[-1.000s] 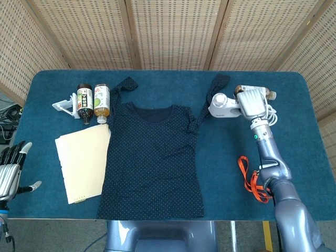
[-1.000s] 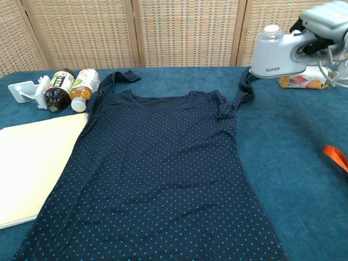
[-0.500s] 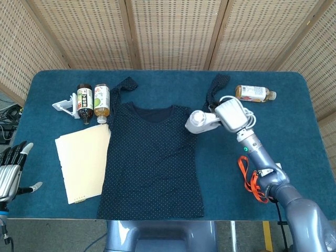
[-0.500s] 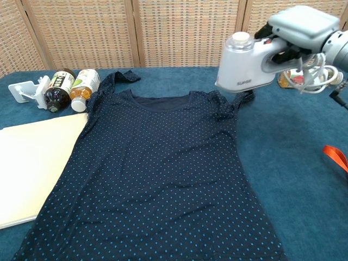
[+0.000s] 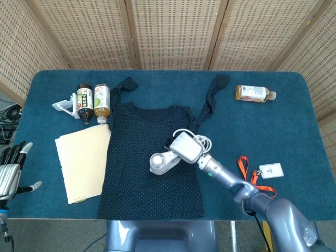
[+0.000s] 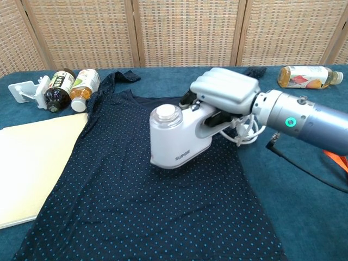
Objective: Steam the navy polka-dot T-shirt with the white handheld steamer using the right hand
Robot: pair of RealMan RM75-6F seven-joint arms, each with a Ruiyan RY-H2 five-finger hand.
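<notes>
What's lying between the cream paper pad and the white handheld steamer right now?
Only the navy polka-dot T-shirt; head view shows its dotted fabric filling the stretch from the cream paper pad to the white handheld steamer.

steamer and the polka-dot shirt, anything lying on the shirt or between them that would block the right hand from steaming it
Nothing visible does. The right hand grips the white handheld steamer over the middle of the navy polka-dot T-shirt, whose fabric lies bare. The cream folder and the two bottles lie off its left edge; the orange lanyard lies to its right.
</notes>
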